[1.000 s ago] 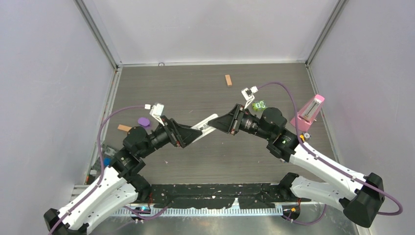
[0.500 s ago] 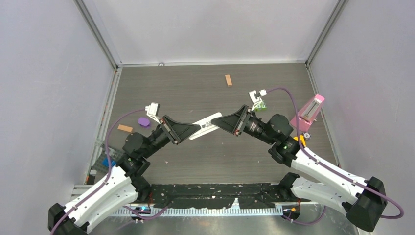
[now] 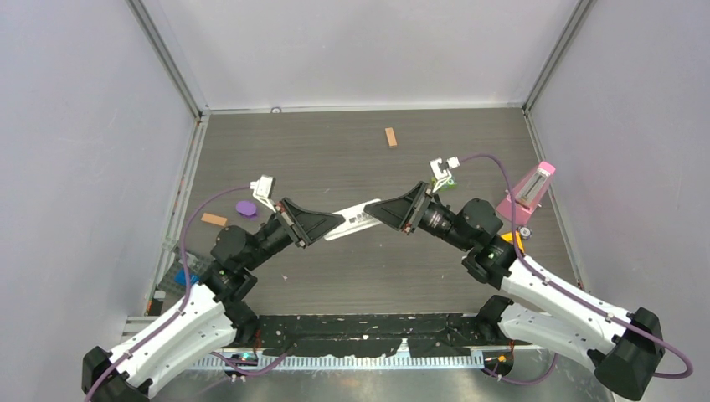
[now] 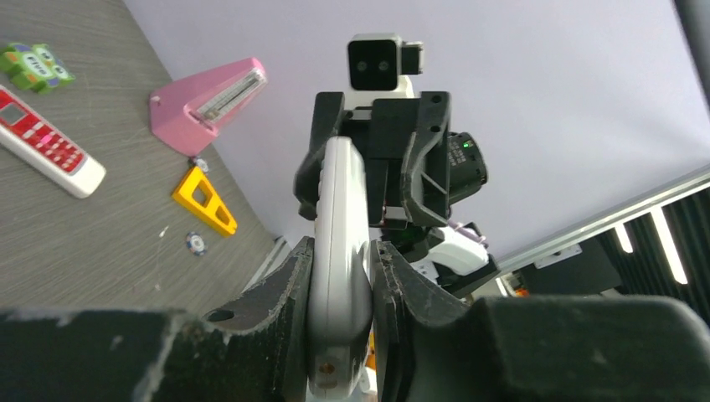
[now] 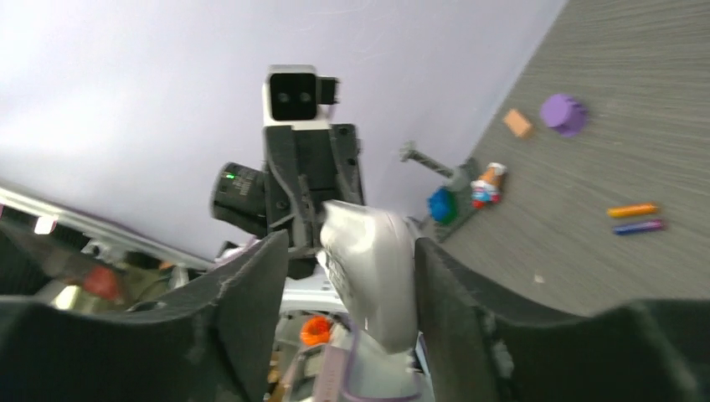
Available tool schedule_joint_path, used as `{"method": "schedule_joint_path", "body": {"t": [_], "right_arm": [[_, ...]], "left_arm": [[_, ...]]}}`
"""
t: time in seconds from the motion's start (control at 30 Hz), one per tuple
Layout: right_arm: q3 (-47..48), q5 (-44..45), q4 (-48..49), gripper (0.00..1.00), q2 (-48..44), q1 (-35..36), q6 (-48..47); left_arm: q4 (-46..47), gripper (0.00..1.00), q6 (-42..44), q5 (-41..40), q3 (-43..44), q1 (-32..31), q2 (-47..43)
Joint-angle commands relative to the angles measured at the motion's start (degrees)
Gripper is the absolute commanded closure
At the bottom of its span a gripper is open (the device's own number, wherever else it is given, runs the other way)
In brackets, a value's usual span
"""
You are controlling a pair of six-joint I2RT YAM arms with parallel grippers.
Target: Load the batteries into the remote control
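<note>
The remote control (image 3: 356, 219), long, slim and white, hangs above mid-bench (image 3: 335, 151): left jaws clenched on one end, right jaws released around the other. The batteries (image 5: 634, 209), orange and purple, lie side by side toward the left edge.

Soft, even light fills the top view, leaving only faint shadows on the counter (image 3: 335, 276). The right wrist view is motion-blurred, the remote control (image 5: 368, 251) soft-edged; the left wrist view is sharp.

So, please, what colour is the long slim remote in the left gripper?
The long slim remote is white; left wrist view shows it best.
</note>
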Motion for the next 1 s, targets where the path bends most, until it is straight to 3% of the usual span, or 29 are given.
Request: {"method": "schedule_joint_path", "body": {"t": [0.0, 0.03, 0.13, 0.23, 0.37, 0.63, 0.73, 0.97], "right_arm": [[1.52, 8.24, -12.52, 0.3, -4.89, -0.48, -6.56], [1.8, 10.65, -17.85, 0.24, -6.69, -0.63, -7.74], [3.03, 15.01, -28.53, 0.21, -9.9, -1.81, -12.1], [4.1, 19.17, -38.62, 0.23, -11.74, -2.3, -15.07], [4.65, 16.31, -44.12, 0.27, -9.23, -2.28, -20.42], [0.67, 8.03, -41.25, 0.29, 0.99, -2.02, -20.45], [-3.79, 5.81, -33.75, 0.31, 2.27, -1.56, -18.43], [-7.1, 3.85, -28.64, 0.38, 8.41, -0.41, -16.35]], "left_arm": [[-6.84, 1.0, 6.2, -0.4, 3.15, -0.01, -0.75], [-9.35, 1.0, 7.62, -0.75, 3.56, -0.02, -1.06], [-17.54, 1.0, 10.38, -2.07, 4.08, 0.0, -1.33], [-20.14, 1.0, 11.9, -1.32, 2.73, 0.0, -0.36], [-21.48, 1.0, 12.83, 0.77, 0.2, -0.04, 4.19], [-5.94, 1.0, 8.14, 8.37, -8.67, 0.0, 20.23], [-3.34, 1.0, 8.32, 8.46, -10.23, 0.0, 24.33], [2.38, 1.0, 8.47, 6.11, -13.54, 0.0, 28.53]]}}
